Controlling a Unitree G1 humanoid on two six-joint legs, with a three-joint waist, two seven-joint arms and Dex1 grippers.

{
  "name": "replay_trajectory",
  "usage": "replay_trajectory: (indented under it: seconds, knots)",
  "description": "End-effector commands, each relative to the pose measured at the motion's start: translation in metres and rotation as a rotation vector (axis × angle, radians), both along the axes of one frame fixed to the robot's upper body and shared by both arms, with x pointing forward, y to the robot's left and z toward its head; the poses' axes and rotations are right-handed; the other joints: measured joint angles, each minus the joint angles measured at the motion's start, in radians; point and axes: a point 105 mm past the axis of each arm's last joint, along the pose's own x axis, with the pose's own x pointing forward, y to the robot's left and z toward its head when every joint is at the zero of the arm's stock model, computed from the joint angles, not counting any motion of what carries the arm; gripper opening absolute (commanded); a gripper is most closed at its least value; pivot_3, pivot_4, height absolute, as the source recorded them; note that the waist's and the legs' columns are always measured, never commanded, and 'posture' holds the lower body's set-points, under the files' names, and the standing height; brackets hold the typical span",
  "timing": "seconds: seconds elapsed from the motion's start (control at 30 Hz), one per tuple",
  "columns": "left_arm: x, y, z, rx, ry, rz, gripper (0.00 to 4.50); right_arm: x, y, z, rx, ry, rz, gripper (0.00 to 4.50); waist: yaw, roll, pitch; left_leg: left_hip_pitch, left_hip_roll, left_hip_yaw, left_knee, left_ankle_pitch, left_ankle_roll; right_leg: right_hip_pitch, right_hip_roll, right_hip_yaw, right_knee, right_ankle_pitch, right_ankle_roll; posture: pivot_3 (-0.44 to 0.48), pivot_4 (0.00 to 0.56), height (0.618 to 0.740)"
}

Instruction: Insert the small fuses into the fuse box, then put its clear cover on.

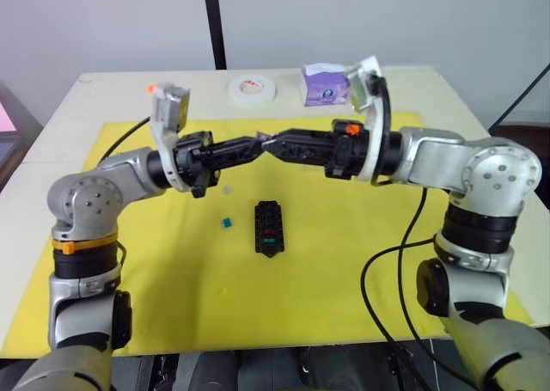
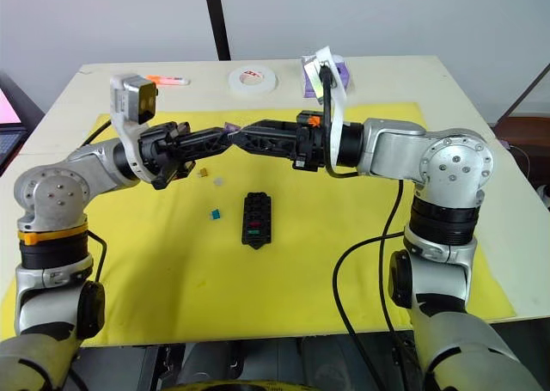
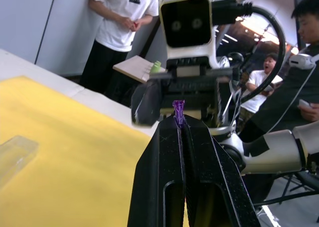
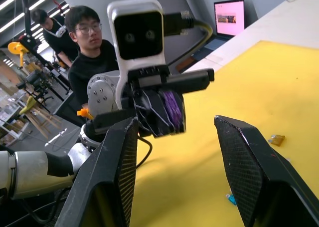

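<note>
My left gripper is shut on a purple fuse, held up above the yellow mat. My right gripper is open, tip to tip with the left one, its fingers standing either side of the purple fuse. Below them the black fuse box lies on the mat with a red and a green fuse in its slots. A teal fuse, a pale grey one and an amber one lie loose left of the box. The clear cover rests on the mat.
A yellow mat covers the table's middle. At the back stand a white tape roll, a purple tissue pack and an orange marker. People stand around the table in the wrist views.
</note>
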Motion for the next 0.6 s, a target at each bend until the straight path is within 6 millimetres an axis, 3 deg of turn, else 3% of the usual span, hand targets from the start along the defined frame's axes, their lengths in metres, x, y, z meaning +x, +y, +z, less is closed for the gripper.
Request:
replay_trajectory:
  seconds: [0.03,0.17,0.23,0.5,0.6]
  knots:
    - [-0.0037,-0.0011,0.0077,-0.012,-0.036,-0.015,0.0,-0.0063,-0.0002,0.0107,0.026,-0.052,0.011,2.52,0.0,0.0,0.0,0.0,0.0,0.0,0.0,0.0,0.0,0.0,0.0,0.0,0.0,0.0,0.0,0.0,0.15,0.74]
    - [-0.0042,-0.0011,0.0061,-0.005,-0.033,-0.017,0.0,-0.0072,-0.0006,0.0139,0.058,-0.047,0.021,1.99,0.0,0.0,0.0,0.0,0.0,0.0,0.0,0.0,0.0,0.0,0.0,0.0,0.0,0.0,0.0,0.0,0.15,0.74]
    - [-0.004,-0.0007,0.0058,-0.003,-0.032,-0.015,0.0,-0.0087,-0.0008,0.015,0.066,-0.047,0.03,1.29,0.0,0.0,0.0,0.0,0.0,0.0,0.0,0.0,0.0,0.0,0.0,0.0,0.0,0.0,0.0,0.0,0.15,0.74]
    - [-0.0044,-0.0015,0.0048,0.004,-0.033,-0.015,0.0,-0.0103,0.0006,0.011,0.06,-0.041,0.032,1.29,0.0,0.0,0.0,0.0,0.0,0.0,-0.001,0.0,0.0,0.0,0.0,0.0,-0.001,0.0,-0.001,0.0,0.15,0.74]
    - [-0.0045,-0.0017,0.0047,0.006,-0.034,-0.015,0.0,-0.0102,0.0011,0.0105,0.059,-0.041,0.03,0.78,0.0,0.0,0.0,0.0,0.0,0.0,-0.001,0.0,0.0,0.0,0.0,0.0,-0.001,0.0,-0.001,0.0,0.15,0.74]
